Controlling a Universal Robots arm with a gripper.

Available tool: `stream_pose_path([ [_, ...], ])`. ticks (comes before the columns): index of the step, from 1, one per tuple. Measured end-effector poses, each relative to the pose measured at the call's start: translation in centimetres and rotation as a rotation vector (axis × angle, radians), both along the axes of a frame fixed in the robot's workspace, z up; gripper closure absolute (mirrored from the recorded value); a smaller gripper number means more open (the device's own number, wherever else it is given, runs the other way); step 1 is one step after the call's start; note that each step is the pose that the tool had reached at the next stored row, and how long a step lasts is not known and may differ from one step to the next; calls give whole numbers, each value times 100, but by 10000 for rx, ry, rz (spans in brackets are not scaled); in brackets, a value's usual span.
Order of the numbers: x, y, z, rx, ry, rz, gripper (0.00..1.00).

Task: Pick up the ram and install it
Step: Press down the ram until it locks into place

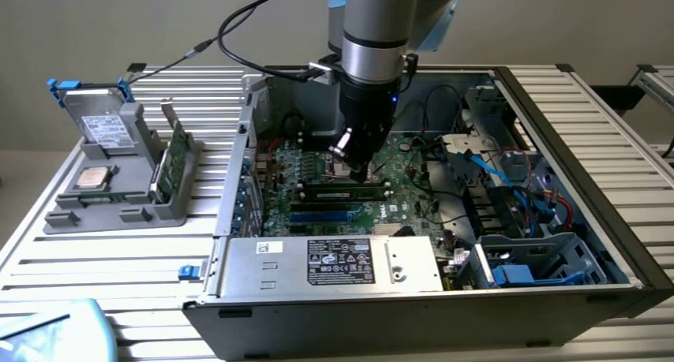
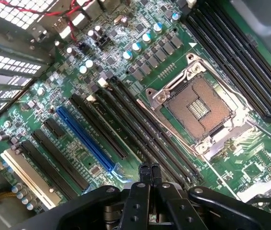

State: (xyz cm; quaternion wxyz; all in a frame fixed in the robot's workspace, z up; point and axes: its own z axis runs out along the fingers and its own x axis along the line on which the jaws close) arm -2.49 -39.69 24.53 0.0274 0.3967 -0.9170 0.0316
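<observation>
While its fingers press together on nothing, the hand (image 1: 361, 173) just by the ram (image 1: 342, 193), upright on the motherboard (image 1: 406, 161).

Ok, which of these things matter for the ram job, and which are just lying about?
In the job: gripper, jaws shut above the motherboard; ram, apparently standing in a slot beneath it.
Lying about: green bracketed card, silver processor chip and drive, all on the grey tray; power supply.
</observation>
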Motion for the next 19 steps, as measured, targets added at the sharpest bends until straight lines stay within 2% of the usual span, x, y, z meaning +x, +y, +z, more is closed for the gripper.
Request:
stream_pose_path([
  [19, 0, 0, -42, -3, -31, -2843, 89],
])
